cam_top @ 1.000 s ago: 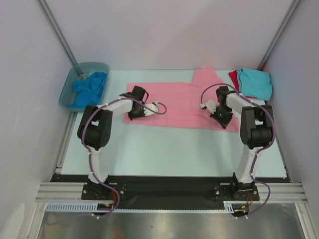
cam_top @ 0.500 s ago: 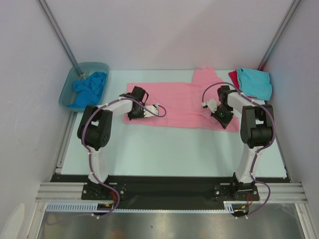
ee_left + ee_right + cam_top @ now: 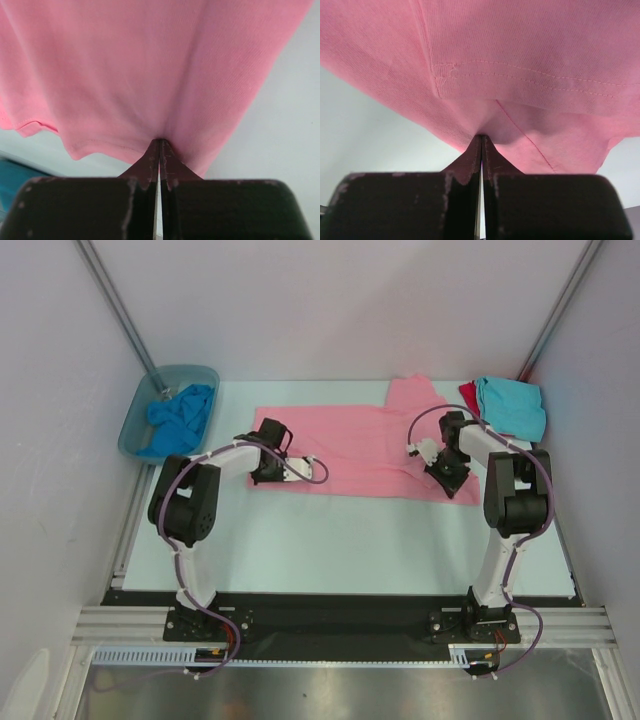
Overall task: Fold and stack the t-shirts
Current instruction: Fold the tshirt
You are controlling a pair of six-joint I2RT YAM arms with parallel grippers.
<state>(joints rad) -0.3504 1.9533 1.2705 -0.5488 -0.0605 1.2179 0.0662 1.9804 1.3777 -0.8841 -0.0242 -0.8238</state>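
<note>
Blue tee (image 3: 180, 412) sits in tub (image 3: 135, 428), far-left corner of table (image 3: 300, 530). I've got left gripper (image 3: 159, 145) pinching near edge of pink tee (image 3: 350, 445), spread mid-table; right gripper (image 3: 481, 140) same, for a two-point fold. Turquoise tee (image 3: 512, 406) over red tee (image 3: 466, 392), far-right corner.

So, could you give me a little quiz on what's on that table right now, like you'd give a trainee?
1. True or false: the left claw and the right claw are both pinched shut on the pink t-shirt.
2. Where does the bright blue t-shirt lie? A) in the plastic tub; B) spread flat in the middle of the table; C) under a robot's base.
3. Fill in: at the far right corner, the turquoise t-shirt lies on top of a ____ one.

Key: 1 true; 2 A; 3 red, since an edge of the red t-shirt peeks out beside it.
</note>
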